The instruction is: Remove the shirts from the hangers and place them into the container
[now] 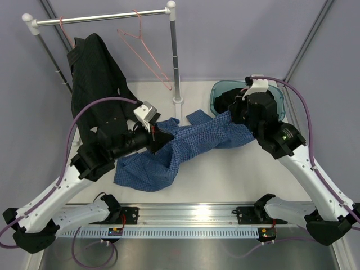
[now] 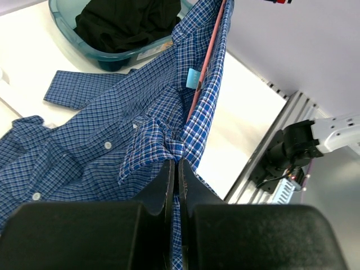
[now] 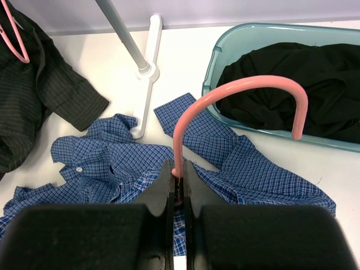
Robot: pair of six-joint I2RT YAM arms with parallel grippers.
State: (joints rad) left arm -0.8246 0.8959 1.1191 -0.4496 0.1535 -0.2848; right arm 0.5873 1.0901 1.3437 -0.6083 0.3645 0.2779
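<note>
Blue checked shirt (image 1: pixel 191 143) spread mid-table | left gripper (image 2: pixel 175 164) clamped on its cloth | right gripper (image 3: pixel 177 167) clamped on pink hanger (image 3: pixel 253 81) neck

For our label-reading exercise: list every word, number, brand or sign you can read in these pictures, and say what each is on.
Nothing readable in any view.
Pale blue tag at the collar of the blue checked shirt: too small to read.
Pale sticker on the teal container wall: blurred.
Red marks at the left wrist view's top edge: cut off.
</note>
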